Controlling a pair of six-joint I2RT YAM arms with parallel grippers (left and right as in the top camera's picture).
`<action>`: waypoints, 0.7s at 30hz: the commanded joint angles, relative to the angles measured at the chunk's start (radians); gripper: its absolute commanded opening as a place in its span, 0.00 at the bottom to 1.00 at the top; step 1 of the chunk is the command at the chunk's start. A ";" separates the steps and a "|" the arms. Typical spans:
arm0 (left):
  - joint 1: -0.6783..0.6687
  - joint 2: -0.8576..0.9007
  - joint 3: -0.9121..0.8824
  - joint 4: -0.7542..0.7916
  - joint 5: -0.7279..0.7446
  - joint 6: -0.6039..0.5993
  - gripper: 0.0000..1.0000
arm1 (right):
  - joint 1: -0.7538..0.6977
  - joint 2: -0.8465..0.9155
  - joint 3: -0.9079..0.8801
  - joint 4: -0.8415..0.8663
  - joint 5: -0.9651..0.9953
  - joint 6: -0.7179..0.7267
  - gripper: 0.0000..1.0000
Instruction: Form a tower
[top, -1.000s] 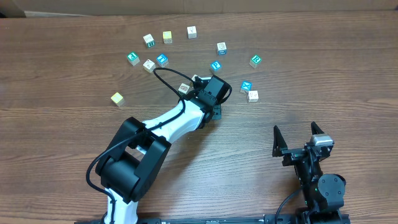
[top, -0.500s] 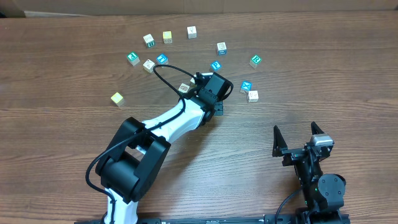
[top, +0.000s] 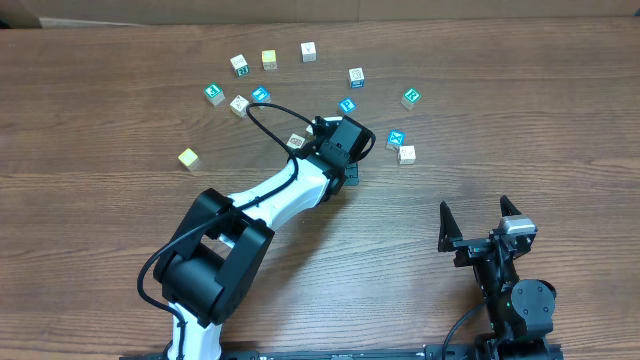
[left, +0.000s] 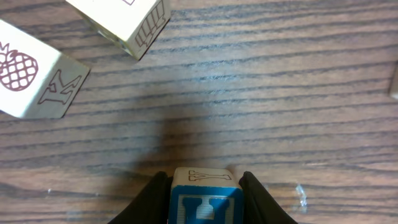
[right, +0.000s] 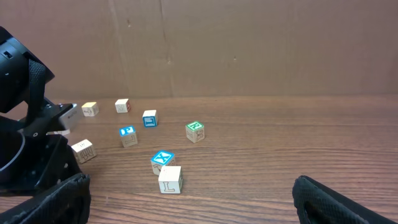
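Observation:
No tower shows in any view; every cube on the table lies singly. My left gripper (left: 205, 194) is shut on a small wooden cube (left: 205, 200) with a blue H face and a pale face printed Y, resting on the wood. In the overhead view the left gripper (top: 343, 146) sits mid-table and covers that cube. Near the front right edge my right gripper (top: 482, 222) stands open with nothing between its fingers. In the right wrist view the right gripper (right: 193, 202) faces a white L cube (right: 170, 179) and a blue X cube (right: 162, 160).
Several loose cubes lie in an arc behind the left gripper, among them a pale yellow cube (top: 188, 158) at the left and a green cube (top: 411, 97) at the right. A pineapple cube (left: 34, 78) and another pale cube (left: 124, 18) lie just beyond the held one. A cardboard wall (right: 249, 43) bounds the back.
The left jaws have closed onto the H cube. The left wrist edged slightly towards the back. The right arm has not moved.

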 joint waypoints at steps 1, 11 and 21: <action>-0.001 -0.054 0.013 -0.042 -0.019 0.032 0.25 | 0.005 0.002 -0.010 0.006 0.000 0.003 1.00; 0.000 -0.144 0.013 -0.230 -0.044 -0.034 0.25 | 0.005 0.001 -0.010 0.006 0.000 0.003 1.00; 0.000 -0.140 -0.005 -0.335 -0.101 -0.188 0.24 | 0.005 0.002 -0.010 0.006 0.000 0.003 1.00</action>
